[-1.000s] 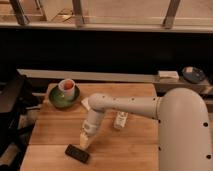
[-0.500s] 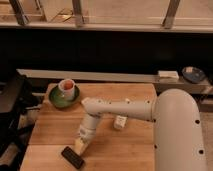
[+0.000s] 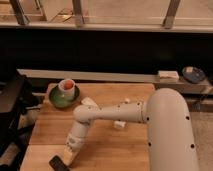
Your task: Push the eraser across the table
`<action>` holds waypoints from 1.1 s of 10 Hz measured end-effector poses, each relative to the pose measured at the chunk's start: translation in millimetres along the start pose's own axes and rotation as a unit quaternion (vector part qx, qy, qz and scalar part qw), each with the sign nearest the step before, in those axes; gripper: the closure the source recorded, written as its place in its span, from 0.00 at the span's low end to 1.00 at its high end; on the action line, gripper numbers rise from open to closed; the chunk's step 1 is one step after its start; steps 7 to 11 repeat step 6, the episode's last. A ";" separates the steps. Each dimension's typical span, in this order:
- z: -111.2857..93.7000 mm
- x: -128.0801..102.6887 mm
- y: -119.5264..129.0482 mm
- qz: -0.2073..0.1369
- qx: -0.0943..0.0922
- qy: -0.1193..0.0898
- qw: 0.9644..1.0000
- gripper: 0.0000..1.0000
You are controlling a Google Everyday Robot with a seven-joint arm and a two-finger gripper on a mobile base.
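Observation:
The eraser, a small flat black oblong, lies at the front left of the light wooden table, close to the bottom edge of the view. My white arm reaches from the right down to the left. My gripper hangs at its end, right beside the eraser on its right side and seemingly touching it. A white bottle with a label lies behind the arm, mostly hidden by it. A pale cream block shows just above the arm.
A green bowl with a red-and-white cup in it stands at the table's back left. A dark chair is left of the table. A ledge behind holds a blue dish and a pale block.
My gripper has swept toward the front left, and the eraser has slid ahead of it toward the table's front left corner.

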 end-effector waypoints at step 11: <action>-102.4 12.7 -42.8 0.080 0.101 -0.083 0.988 0.68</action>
